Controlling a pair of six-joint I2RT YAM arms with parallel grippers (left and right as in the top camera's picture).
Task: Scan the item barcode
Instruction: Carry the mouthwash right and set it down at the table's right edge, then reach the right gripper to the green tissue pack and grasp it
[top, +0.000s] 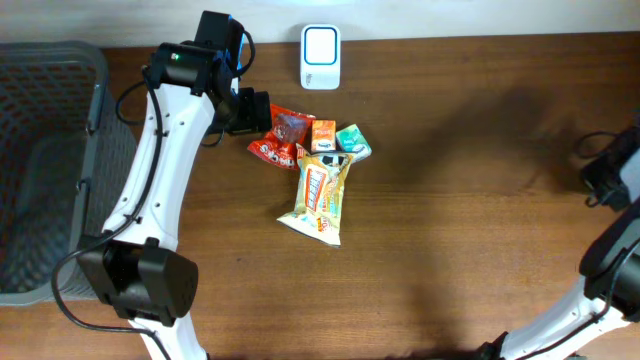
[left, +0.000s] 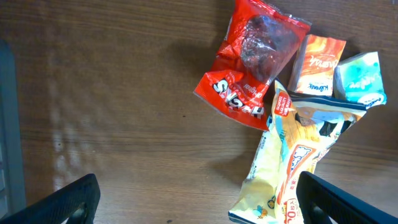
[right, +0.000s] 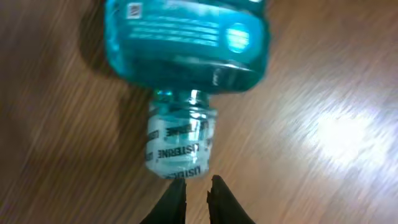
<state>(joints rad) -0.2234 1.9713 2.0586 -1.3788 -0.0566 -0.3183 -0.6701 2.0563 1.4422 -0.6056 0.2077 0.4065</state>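
A pile of items lies at the table's centre: a red snack bag (top: 285, 137) (left: 252, 62), an orange box (top: 323, 135) (left: 318, 65), a teal packet (top: 353, 141) (left: 359, 78) and a long yellow snack bag (top: 320, 198) (left: 292, 168). My left gripper (top: 255, 112) (left: 198, 182) hovers open just left of the pile with nothing between its fingers. In the right wrist view a teal mouthwash bottle (right: 186, 43) lies on its side, its cap (right: 180, 146) pointing at my right gripper (right: 196, 182). That gripper is shut just short of the cap and holds nothing.
A white barcode scanner (top: 320, 57) stands at the table's back edge, behind the pile. A dark mesh basket (top: 45, 160) fills the left side. The right arm (top: 610, 175) sits at the far right edge.
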